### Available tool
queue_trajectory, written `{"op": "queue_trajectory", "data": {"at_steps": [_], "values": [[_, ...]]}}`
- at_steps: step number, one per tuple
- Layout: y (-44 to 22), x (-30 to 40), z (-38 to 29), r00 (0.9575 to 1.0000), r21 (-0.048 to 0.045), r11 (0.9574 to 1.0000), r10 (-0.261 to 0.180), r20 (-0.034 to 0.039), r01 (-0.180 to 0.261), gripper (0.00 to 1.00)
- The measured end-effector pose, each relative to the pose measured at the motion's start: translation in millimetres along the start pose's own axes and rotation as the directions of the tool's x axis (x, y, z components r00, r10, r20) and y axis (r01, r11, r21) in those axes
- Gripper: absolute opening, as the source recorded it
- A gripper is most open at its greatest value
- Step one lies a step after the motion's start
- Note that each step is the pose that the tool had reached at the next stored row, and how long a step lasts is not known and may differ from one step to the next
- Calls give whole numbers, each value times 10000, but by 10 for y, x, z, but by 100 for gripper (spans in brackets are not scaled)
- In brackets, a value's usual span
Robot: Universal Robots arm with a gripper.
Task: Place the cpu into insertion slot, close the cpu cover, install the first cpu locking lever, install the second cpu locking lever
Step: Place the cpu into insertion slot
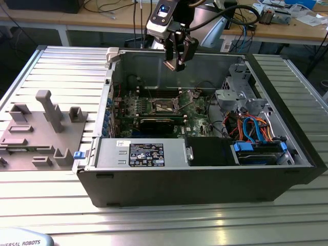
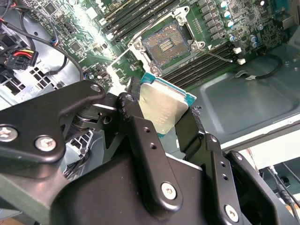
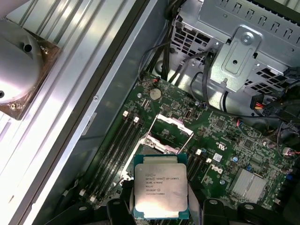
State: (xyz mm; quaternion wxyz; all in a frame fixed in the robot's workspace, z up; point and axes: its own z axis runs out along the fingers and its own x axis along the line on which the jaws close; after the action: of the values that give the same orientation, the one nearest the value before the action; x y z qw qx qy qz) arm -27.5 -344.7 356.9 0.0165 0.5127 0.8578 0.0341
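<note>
Pincer grips cpu (insertion slot uncovered)

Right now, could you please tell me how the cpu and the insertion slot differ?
The cpu shows a silvery top; the insertion slot is dark with a metal rim. The cpu hangs clamped in the jaws; the insertion slot sits open in the motherboard. Both are square.

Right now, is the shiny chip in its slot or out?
Out. The gripper is shut on the cpu above the motherboard, and the insertion slot shows bare, with nothing in it.
</note>
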Motion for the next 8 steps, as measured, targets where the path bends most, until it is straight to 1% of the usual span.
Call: {"op": "queue_trajectory", "data": {"at_steps": [8], "values": [[0,0,0,10000,0,10000,67,5,-67,54]]}}
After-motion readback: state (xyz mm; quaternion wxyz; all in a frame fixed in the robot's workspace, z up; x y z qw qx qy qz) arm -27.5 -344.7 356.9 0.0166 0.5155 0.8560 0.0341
